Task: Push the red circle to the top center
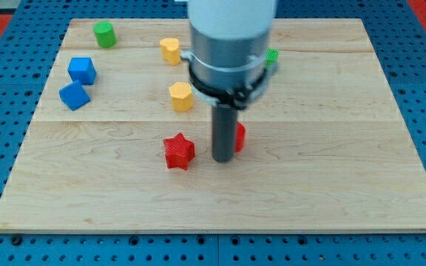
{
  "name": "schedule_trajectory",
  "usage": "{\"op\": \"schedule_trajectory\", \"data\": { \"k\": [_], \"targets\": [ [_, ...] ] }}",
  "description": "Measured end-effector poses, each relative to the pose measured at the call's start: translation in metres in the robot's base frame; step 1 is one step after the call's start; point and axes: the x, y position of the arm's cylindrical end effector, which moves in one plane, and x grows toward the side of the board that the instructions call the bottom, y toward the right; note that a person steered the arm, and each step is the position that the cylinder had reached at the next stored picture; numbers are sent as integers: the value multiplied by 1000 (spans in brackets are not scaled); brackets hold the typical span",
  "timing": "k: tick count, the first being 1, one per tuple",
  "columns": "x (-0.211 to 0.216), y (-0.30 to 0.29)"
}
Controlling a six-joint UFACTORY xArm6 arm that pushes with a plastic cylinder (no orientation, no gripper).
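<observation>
Camera view showed the wooden board with my tip planted just below centre. As a bare rod it grasped nothing and could only push. The red circle sat directly behind the rod, toward the view's right and slightly above the tip; only a sliver of it was visible, so contact could not be confirmed, though the two appeared touching or just beside each other.

The target, the top centre of the board, lay straight toward the view's top from the circle. In my judgement the tip stood on the circle's lower-left flank, so a push toward the top would tend to drive it up and rightward unless the tip were first brought more squarely beneath it.

A red star lay just to the tip's left, clear of the route. A yellow block and a yellow heart-shaped block stood left of the path. A green block, mostly hidden by the arm, sat near the top centre and could obstruct arrival. A green cylinder and two blue cubes were well apart at the upper left.
</observation>
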Motion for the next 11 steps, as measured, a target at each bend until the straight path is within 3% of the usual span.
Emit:
{"op": "schedule_trajectory", "data": {
  "k": [4, 6, 7, 10, 11],
  "targets": [
    [-35, 68],
    [-120, 29],
    [-100, 14],
    [-201, -23],
    [-201, -39]
  ]
}}
